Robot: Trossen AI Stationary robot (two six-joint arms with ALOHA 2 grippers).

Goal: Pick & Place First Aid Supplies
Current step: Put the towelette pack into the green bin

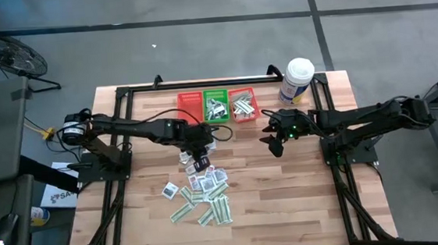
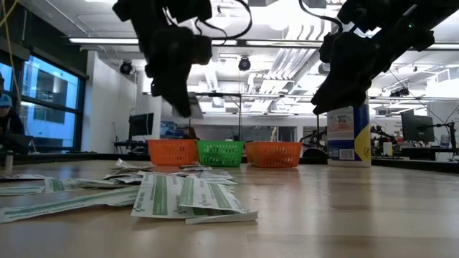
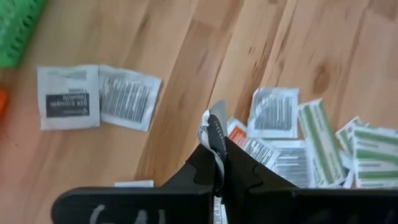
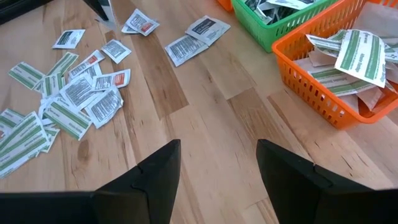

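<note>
The first aid supplies are small flat packets, white ones with dark print and green-and-white strips, lying in a loose pile (image 1: 205,195) (image 4: 68,99) on the wooden table. My left gripper (image 1: 201,160) (image 3: 219,160) hangs above the pile's far end, shut on one white packet (image 3: 213,127). Toward the table's right, my right gripper (image 1: 274,143) (image 4: 217,163) hovers open over bare wood, with nothing between its fingers. Three mesh baskets stand at the far edge: red (image 1: 190,107), green (image 1: 216,105) and orange (image 1: 243,105). The green and orange ones hold packets. My left gripper pinches a white packet between its two fingers (image 3: 239,168). The packet stands edge-on in the hold, and its free end (image 3: 214,121) sticks out past the fingertips. The fingers slant steeply down. The packet is lifted clear of the table and the pile.
A white tub with a blue label (image 1: 295,80) stands at the far right beside the orange basket. Two white packets (image 3: 68,98) (image 3: 129,98) lie apart from the pile, toward the baskets. Bare wood stretches across the table's right half and near edge.
</note>
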